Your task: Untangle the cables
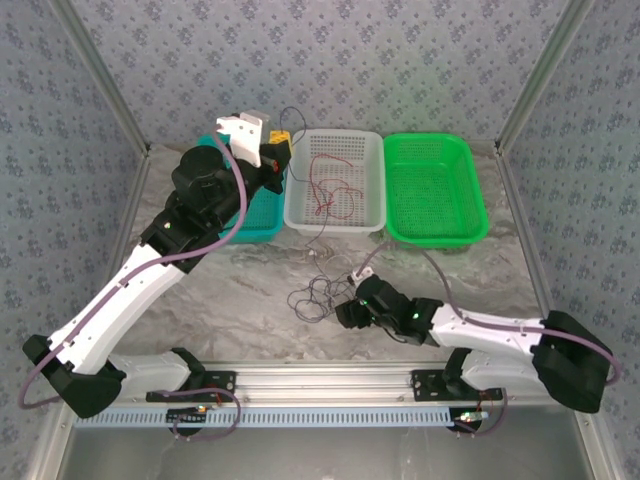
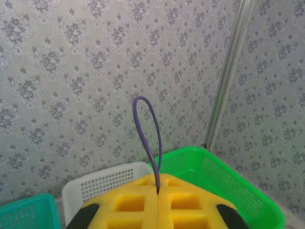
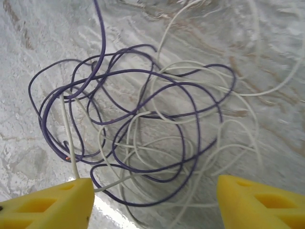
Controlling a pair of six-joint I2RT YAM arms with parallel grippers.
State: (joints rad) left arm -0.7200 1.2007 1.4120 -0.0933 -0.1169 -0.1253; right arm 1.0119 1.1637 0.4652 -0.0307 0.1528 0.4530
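free: bare counter (image 1: pixel 235 290) left of cable tangle (image 1: pixel 315 297) | blocked: far edge, teal basket (image 1: pixel 262 222), white basket (image 1: pixel 335 218), green basket (image 1: pixel 435 190)

**Three baskets, far side of table**

Marbled grey tabletop (image 1: pixel 230 290). Along its far edge, in a row:
- a teal plastic mesh basket (image 1: pixel 250 237) on the left
- a white perforated plastic basket (image 1: pixel 335 228) in the middle
- a bright green plastic basket (image 1: pixel 435 240) on the right

Each basket sits just beside the next. Grey floral wallpaper (image 1: pixel 350 60) behind. Slotted aluminium rail (image 1: pixel 320 378) along the near edge.

Grey floral wallpaper walls (image 1: pixel 330 60), marbled grey tabletop (image 1: pixel 250 280), metal corner posts (image 1: pixel 541 70)
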